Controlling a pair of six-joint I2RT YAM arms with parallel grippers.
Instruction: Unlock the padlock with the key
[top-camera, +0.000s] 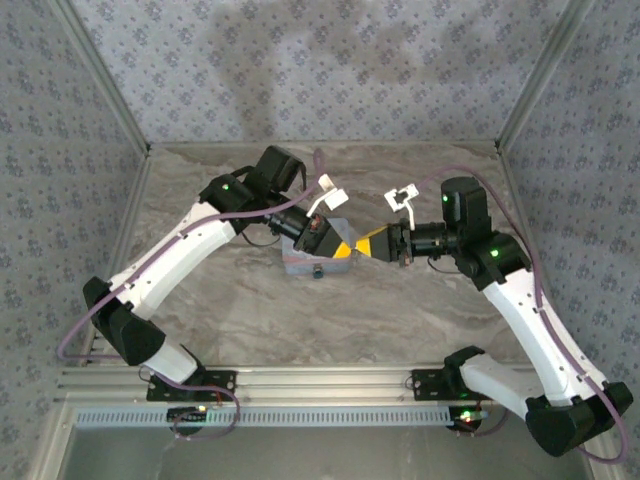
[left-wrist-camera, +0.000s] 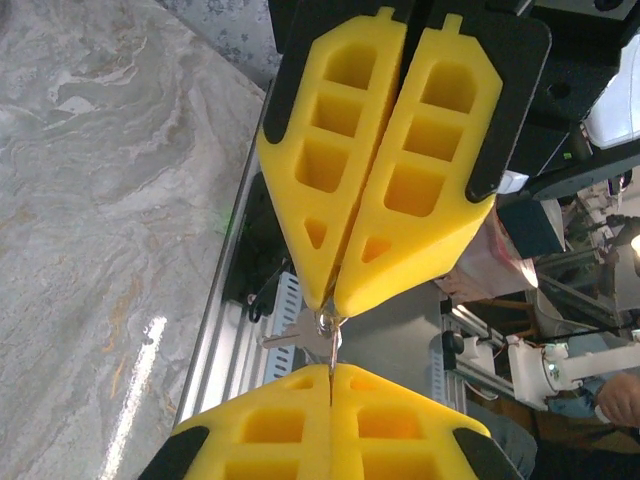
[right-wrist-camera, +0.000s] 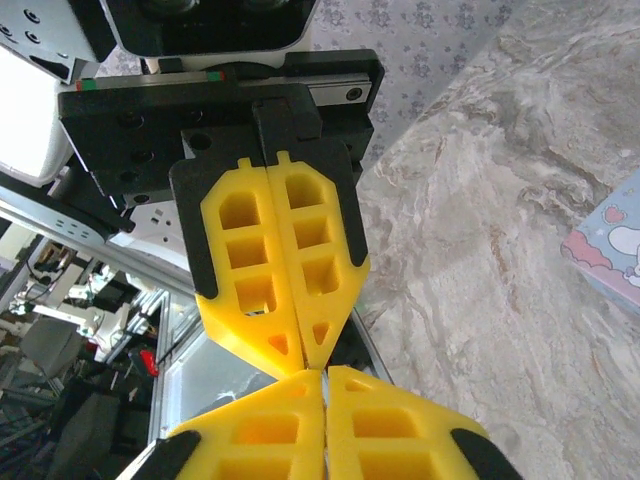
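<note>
Over the middle of the marbled worktop (top-camera: 250, 320) the two arms reach in from either side and meet tip to tip. The left gripper (top-camera: 345, 250) has its yellow fingers pressed tight together, and so has the right gripper (top-camera: 368, 245), the two pairs nose to nose with barely a gap. The key (left-wrist-camera: 305, 337) sits right in that gap. In the left wrist view its ringed end is nipped in the right gripper's tips, its pale blade pokes out sideways, and a thin bit of metal runs down into the seam between the left gripper's fingers (left-wrist-camera: 270, 425), so both seem to have a pinch on it. Just under the meeting point, towards the left arm's side, lies a pale blue cartoon tin (top-camera: 300, 262). Against the tin's near side there is a tiny dark thing that I take for the padlock (top-camera: 315, 271), though it is too small to make out any detail.
</note>
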